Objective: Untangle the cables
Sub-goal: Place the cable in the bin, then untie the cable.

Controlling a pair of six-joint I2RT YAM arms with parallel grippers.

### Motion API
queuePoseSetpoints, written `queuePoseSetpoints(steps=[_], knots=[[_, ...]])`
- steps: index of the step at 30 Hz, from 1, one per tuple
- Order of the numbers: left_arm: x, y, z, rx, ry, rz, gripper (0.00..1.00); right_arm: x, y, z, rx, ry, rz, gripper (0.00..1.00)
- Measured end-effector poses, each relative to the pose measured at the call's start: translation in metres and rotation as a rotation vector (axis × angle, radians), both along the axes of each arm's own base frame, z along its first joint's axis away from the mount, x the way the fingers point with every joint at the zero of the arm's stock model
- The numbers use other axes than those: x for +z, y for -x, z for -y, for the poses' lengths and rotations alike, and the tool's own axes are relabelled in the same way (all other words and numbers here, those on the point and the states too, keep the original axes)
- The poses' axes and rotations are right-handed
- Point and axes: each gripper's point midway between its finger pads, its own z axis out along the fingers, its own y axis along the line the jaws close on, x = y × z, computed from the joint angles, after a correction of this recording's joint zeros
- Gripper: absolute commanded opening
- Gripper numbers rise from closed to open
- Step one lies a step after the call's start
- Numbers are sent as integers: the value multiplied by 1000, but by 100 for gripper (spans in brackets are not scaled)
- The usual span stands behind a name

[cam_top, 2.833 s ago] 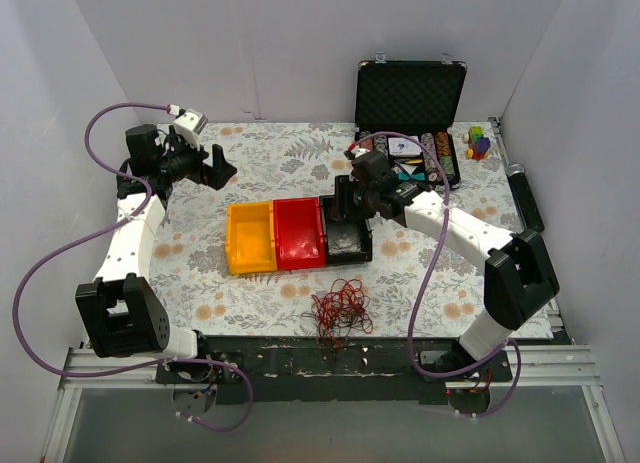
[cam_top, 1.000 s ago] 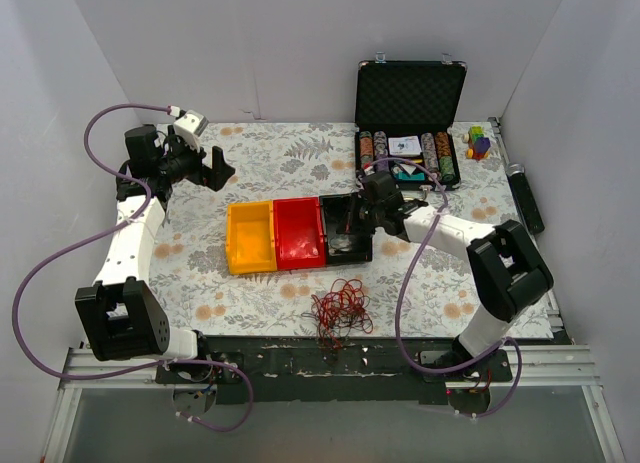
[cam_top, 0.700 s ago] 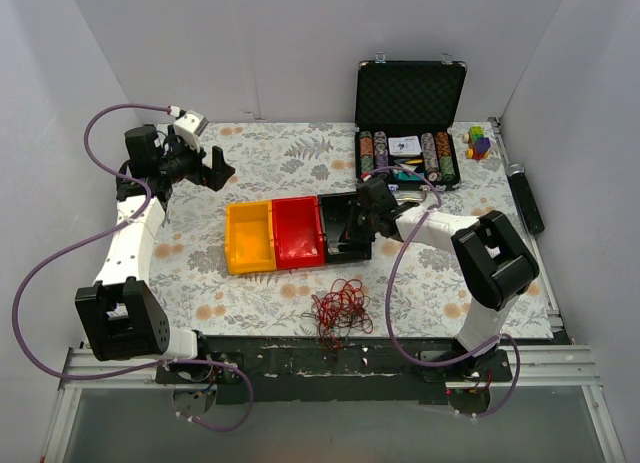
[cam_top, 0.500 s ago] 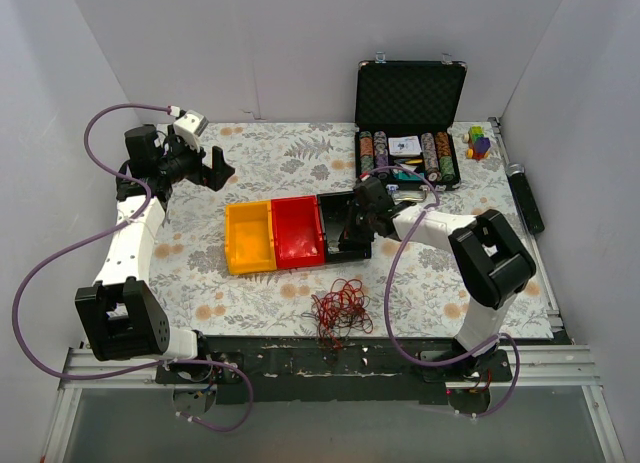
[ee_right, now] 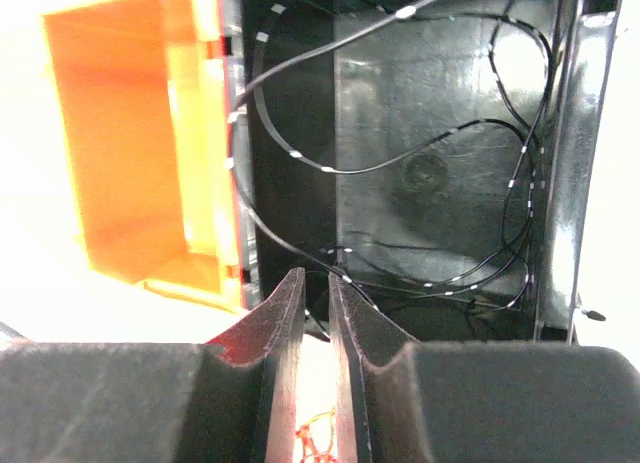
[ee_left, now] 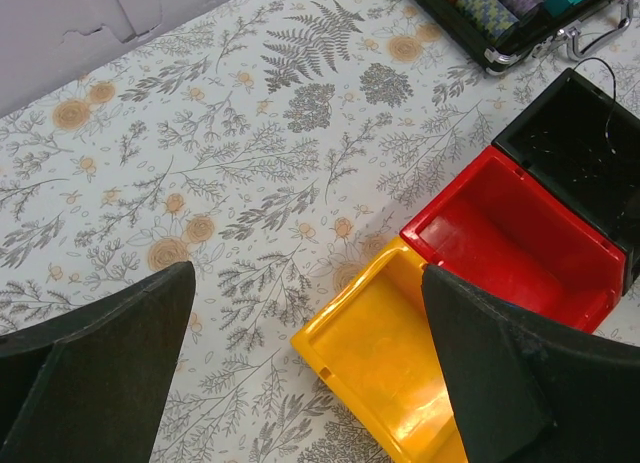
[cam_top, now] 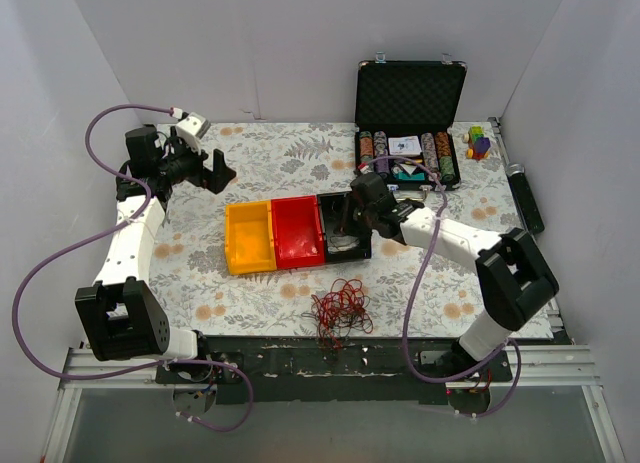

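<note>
Right wrist: right end effector (ee_right: 315, 279) newly ajar, black cable (ee_right: 297, 155) in bin (ee_right: 562, 163); left end effector (ee_left: 307, 283) wide.

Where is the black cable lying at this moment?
In the right wrist view, the black cable lies looped inside the black bin, next to the red bin, just ahead of the right pincer.

Left tool (ee_left: 305, 275) wide; right tool (ee_right: 316, 285) ajar.
</note>
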Motion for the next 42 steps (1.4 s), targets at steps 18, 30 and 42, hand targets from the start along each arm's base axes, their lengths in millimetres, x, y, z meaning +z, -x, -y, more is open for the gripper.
queuePoseSetpoints(steps=[18,30,42], knots=[[-9,17,19,-105,-12,-34,98,109,-14,-12,47,-106,163,31],[-13,84,119,-491,-99,-16,98,75,-1,12,54,-96,98,34],[-84,244,193,-1038,-165,-107,98,44,113,54,191,-137,104,45]])
